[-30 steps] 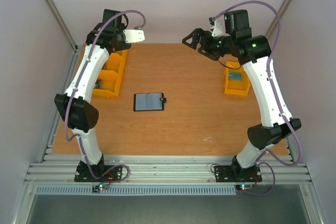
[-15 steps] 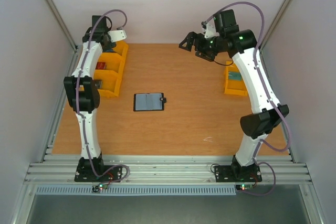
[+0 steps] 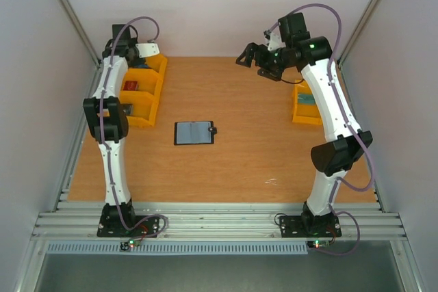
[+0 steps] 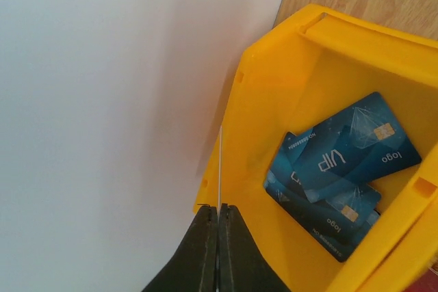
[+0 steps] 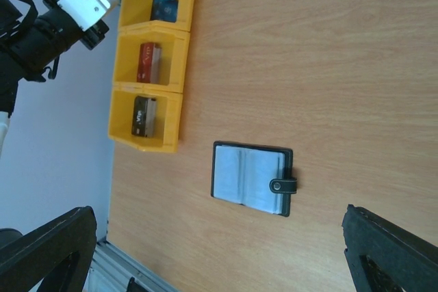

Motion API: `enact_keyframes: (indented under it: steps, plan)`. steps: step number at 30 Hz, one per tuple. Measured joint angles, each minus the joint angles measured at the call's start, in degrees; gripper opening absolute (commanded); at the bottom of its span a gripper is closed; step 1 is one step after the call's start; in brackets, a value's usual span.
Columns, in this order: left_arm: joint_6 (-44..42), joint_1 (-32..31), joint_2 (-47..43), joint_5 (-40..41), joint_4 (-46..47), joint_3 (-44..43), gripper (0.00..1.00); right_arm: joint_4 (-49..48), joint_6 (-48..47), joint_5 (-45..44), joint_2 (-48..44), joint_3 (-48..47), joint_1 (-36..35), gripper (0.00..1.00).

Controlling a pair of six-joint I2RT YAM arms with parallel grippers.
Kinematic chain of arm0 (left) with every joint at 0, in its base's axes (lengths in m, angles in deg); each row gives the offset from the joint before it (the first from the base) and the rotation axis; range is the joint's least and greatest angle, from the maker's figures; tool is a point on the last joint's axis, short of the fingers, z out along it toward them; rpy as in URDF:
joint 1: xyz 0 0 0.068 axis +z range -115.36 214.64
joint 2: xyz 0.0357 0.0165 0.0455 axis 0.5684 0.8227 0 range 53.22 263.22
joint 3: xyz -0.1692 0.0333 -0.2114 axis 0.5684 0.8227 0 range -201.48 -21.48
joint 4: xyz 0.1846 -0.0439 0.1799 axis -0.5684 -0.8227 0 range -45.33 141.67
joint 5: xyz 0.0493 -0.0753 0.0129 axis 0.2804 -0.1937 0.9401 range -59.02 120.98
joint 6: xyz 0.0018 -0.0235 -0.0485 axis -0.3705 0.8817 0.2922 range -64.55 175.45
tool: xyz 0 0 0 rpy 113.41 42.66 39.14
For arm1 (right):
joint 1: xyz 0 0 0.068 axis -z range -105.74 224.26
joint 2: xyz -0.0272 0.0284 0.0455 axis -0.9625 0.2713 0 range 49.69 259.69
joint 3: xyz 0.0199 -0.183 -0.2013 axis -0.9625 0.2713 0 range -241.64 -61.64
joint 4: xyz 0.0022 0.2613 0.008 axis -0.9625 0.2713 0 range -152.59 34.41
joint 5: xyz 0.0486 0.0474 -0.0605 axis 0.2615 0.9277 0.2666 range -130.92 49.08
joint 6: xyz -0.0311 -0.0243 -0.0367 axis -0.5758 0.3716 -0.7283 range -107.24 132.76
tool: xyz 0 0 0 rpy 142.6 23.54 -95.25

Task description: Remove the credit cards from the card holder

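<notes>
card holder unfolded; left pincer closed, right pincer spread.

You see tabletop: wood-grain, matt, smooth. Yellow bin: moulded plastic, slight sheen. Blue credit cards in it: glossy plastic, printed facets, gold metallic chip. Card holder: black edging matt, leather-like; blue-grey inner panels faintly shiny. Snap tab: small shiny stud. Right arm shell: smooth white plastic, joints matt black. Front rails: ribbed bare metal.
</notes>
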Motion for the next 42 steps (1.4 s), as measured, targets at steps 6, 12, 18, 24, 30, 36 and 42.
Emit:
enact_keyframes:
  steps: [6, 12, 18, 24, 30, 36, 42]
  plan:
    - [-2.27, -0.02, 3.72, 0.13, 0.22, -2.19, 0.00, 0.13, -0.11, 0.35, 1.14, -0.70, 0.57, 0.98]
    - [-3.56, 0.20, 6.14, 0.81, 0.37, -2.29, 0.00, 0.31, -0.15, 1.01, 1.79, -0.87, 0.70, 0.99]
    - [-5.14, 0.59, 7.39, 2.56, 3.08, -3.10, 0.00, 0.42, -0.15, 1.55, 2.03, -1.22, 0.70, 0.98]
    - [-6.03, 0.85, 10.49, 4.42, 4.66, -5.16, 0.00, 1.05, -0.17, 1.90, 2.60, -1.95, 0.70, 0.99]
    - [-6.93, 1.22, 12.26, 5.01, 5.29, -5.14, 0.01, 1.27, -0.17, 1.95, 2.71, -1.95, 0.70, 0.99]
    - [-7.48, 1.22, 12.31, 5.25, 5.40, -5.14, 0.30, 1.31, -0.15, 1.97, 2.71, -1.95, 0.70, 0.99]
    - [-7.63, 1.22, 11.65, 4.87, 6.88, -5.14, 0.50, 1.36, -0.24, 2.01, 2.71, -1.97, 0.70, 0.99]
